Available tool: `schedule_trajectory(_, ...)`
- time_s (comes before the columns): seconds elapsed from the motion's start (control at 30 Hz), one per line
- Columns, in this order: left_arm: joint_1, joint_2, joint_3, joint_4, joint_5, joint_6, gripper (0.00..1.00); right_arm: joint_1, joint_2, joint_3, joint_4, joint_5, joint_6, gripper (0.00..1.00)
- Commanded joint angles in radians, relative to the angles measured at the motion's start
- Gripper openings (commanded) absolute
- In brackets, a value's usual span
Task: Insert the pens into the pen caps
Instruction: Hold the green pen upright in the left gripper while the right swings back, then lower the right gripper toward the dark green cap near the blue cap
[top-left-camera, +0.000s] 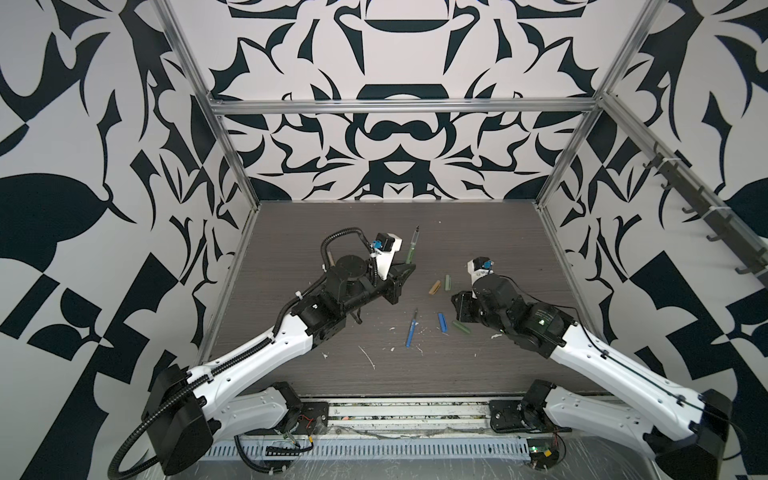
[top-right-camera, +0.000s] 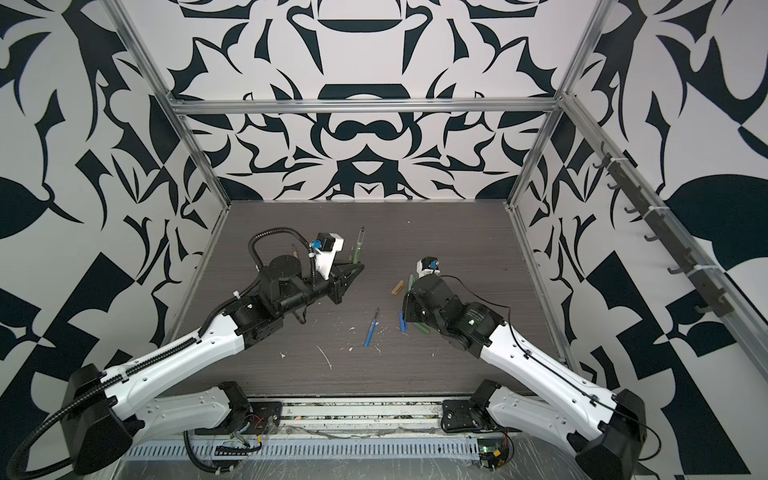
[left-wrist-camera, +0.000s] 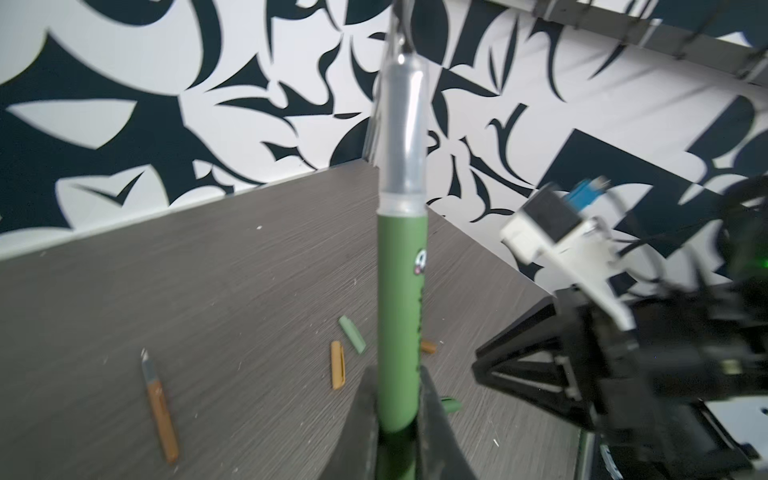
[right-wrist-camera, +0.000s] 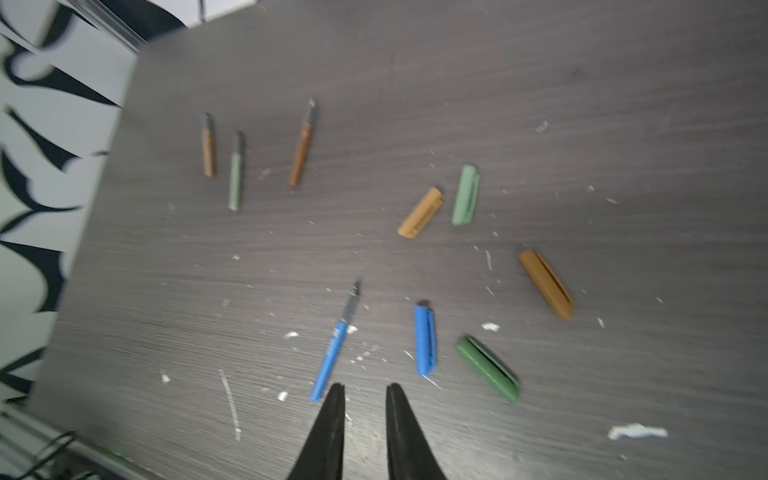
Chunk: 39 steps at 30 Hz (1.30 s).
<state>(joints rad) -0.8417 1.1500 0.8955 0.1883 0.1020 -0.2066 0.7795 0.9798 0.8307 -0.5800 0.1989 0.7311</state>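
My left gripper is shut on the dark green pen and holds it upright above the table, tip up. My right gripper hovers low over the table, slightly open, with nothing between its fingers. Just ahead of it lie the blue pen, blue cap and dark green cap. Farther off lie the tan cap, pale green cap and orange-brown cap. The tan pen, pale green pen and orange-brown pen lie beyond.
White scraps and scratch marks dot the dark wooden tabletop. Patterned walls on aluminium posts close it in on three sides. A metal rail runs along the front edge.
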Motion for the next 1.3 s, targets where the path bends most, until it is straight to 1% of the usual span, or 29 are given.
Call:
schedule_trajectory(0.0,0.002,0.036,0.04,-0.041,0.179,0.117,0.1,0.0,0.021,-0.018,-0.096,0.067,-0.017,0.21)
schedule_trajectory(0.1,0.003,0.027,-0.012,0.004,0.192,0.131,0.09,-0.009,0.045,-0.028,-0.105,0.075,-0.028,0.21)
schedule_trajectory(0.17,0.003,0.011,-0.059,0.05,0.184,0.128,0.1,-0.017,0.063,-0.028,-0.104,0.071,-0.04,0.22)
schedule_trajectory(0.23,0.003,-0.005,-0.082,0.059,0.172,0.131,0.1,-0.029,0.086,-0.027,-0.11,0.062,-0.052,0.22)
schedule_trajectory(0.33,0.003,-0.02,-0.071,0.032,0.159,0.137,0.1,-0.064,0.127,-0.033,-0.11,0.014,-0.058,0.23)
schedule_trajectory(0.4,0.002,-0.027,-0.068,0.03,0.154,0.134,0.1,-0.096,0.153,-0.047,-0.089,-0.057,-0.065,0.23)
schedule_trajectory(0.5,0.003,-0.028,-0.064,0.022,0.153,0.122,0.1,-0.13,0.186,-0.051,-0.083,-0.096,-0.076,0.23)
schedule_trajectory(0.77,0.001,-0.027,-0.059,0.006,0.149,0.122,0.1,-0.147,0.238,-0.08,-0.066,-0.099,-0.091,0.26)
schedule_trajectory(1.03,0.001,-0.015,-0.048,-0.006,0.15,0.123,0.1,-0.191,0.284,-0.159,0.002,-0.143,-0.089,0.29)
schedule_trajectory(1.27,0.001,-0.007,-0.046,-0.011,0.154,0.129,0.08,-0.23,0.327,-0.195,0.04,-0.155,-0.078,0.3)
